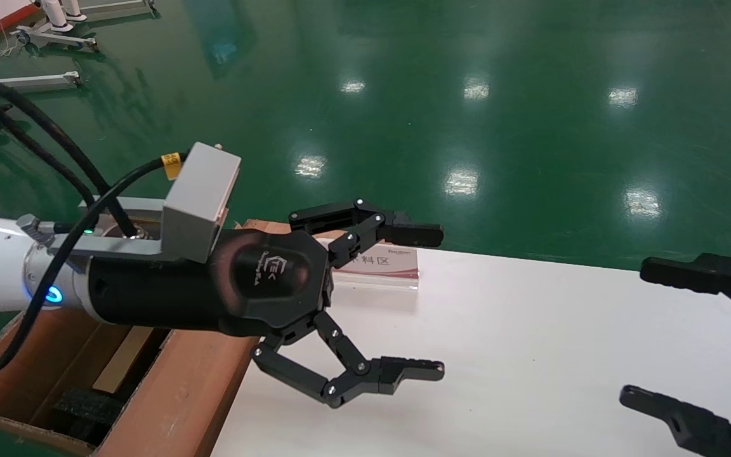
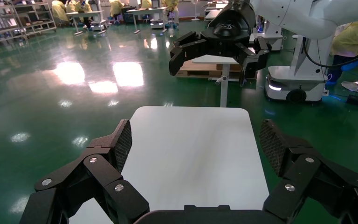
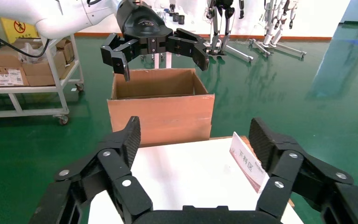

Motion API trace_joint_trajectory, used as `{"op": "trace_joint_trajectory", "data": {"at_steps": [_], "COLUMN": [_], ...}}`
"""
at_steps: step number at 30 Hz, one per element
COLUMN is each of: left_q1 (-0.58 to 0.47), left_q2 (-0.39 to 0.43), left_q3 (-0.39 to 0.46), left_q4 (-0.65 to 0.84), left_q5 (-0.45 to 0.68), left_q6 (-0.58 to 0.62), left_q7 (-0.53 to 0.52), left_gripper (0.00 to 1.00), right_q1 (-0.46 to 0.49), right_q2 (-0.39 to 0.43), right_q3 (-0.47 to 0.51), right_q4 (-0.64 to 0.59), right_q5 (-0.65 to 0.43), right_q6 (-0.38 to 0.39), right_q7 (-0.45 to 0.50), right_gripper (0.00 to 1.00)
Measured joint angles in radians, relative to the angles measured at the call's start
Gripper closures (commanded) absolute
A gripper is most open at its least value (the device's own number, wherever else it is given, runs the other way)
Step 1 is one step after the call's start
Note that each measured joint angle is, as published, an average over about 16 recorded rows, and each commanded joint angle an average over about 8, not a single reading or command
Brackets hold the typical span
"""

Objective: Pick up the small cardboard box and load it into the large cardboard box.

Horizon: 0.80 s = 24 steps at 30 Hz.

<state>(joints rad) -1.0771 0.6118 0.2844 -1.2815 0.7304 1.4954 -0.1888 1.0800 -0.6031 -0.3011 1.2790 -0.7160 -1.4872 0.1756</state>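
Note:
The large cardboard box (image 1: 175,393) stands open on the floor at the table's left end, with black foam (image 1: 83,406) inside; the right wrist view shows it too (image 3: 161,112). A pale tan slim strip (image 1: 123,358) lies inside it; I cannot tell whether it is the small cardboard box, which shows clearly nowhere else. My left gripper (image 1: 440,301) is open and empty, held over the table's left part beside the carton. My right gripper (image 1: 633,331) is open and empty over the table's right part. The left wrist view shows bare table between its own fingers; the right one shows the sign and the large box there too.
The white table (image 1: 530,355) holds a small red and white sign (image 1: 381,261) near its far left corner. A brown cardboard edge (image 1: 264,224) shows behind the sign, mostly hidden by my left gripper. Green floor lies all around; trolleys and stands are far off.

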Motion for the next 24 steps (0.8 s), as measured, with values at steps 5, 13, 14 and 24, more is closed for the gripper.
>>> {"op": "trace_joint_trajectory", "data": {"at_steps": [5, 13, 14, 24], "left_q1": [0.0, -0.001, -0.001, -0.001], "left_q2": [0.0, 0.0, 0.0, 0.0], "left_q3": [0.0, 0.001, 0.001, 0.001], "left_q4": [0.0, 0.0, 0.0, 0.0], "left_q5": [0.0, 0.0, 0.0, 0.0], "left_q6": [0.0, 0.0, 0.0, 0.0], "left_q7": [0.0, 0.0, 0.0, 0.0], "left_gripper": [0.0, 0.0, 0.0, 0.0], "right_q1": [0.0, 0.0, 0.0, 0.0], "right_q2": [0.0, 0.0, 0.0, 0.0], "right_q3": [0.0, 0.0, 0.0, 0.0], "right_q4": [0.0, 0.0, 0.0, 0.0], "right_q5": [0.0, 0.0, 0.0, 0.0], "right_q6": [0.0, 0.0, 0.0, 0.0], "right_q7": [0.0, 0.0, 0.0, 0.0], "right_gripper": [0.0, 0.0, 0.0, 0.0]}}
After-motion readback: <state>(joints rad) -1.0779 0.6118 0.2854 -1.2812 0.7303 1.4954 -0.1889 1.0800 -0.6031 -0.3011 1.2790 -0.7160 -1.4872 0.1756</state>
